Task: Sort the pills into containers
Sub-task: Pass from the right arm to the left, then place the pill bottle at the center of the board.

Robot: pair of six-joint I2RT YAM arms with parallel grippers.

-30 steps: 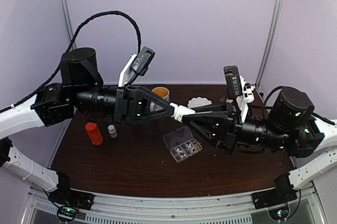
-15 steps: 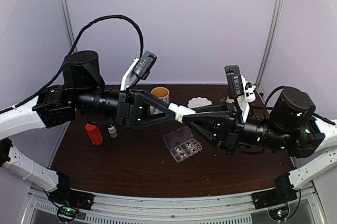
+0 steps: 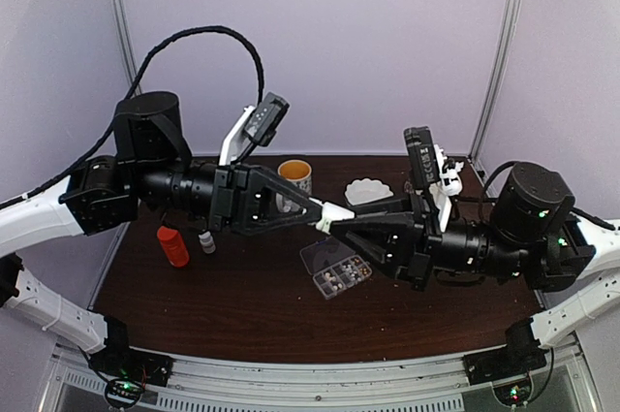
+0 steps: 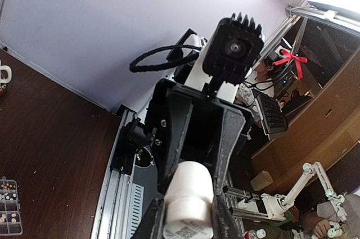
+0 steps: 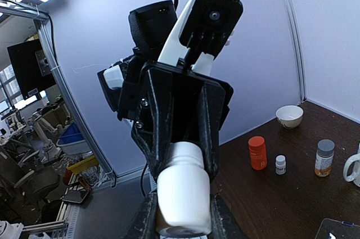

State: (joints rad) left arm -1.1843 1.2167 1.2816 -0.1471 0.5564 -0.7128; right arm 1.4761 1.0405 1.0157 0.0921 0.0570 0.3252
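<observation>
Mid-air, left pincer (image 4: 187, 219) and right pincer (image 5: 183, 219) clamp one white bottle (image 5: 183, 188).

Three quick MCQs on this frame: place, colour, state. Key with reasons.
1. Where is the white bottle? A flat on the table; B midair between left claw and right claw; C on the floor.
2. Colour of the larger standing bottle at far left? A red-orange; B blue; C green.
3. The right claw is: A open, empty; B shut on the white bottle; C out of view.
Key: B, both claws grip it off the table; A, plain from above; B, it clamps the bottle's sides.
</observation>
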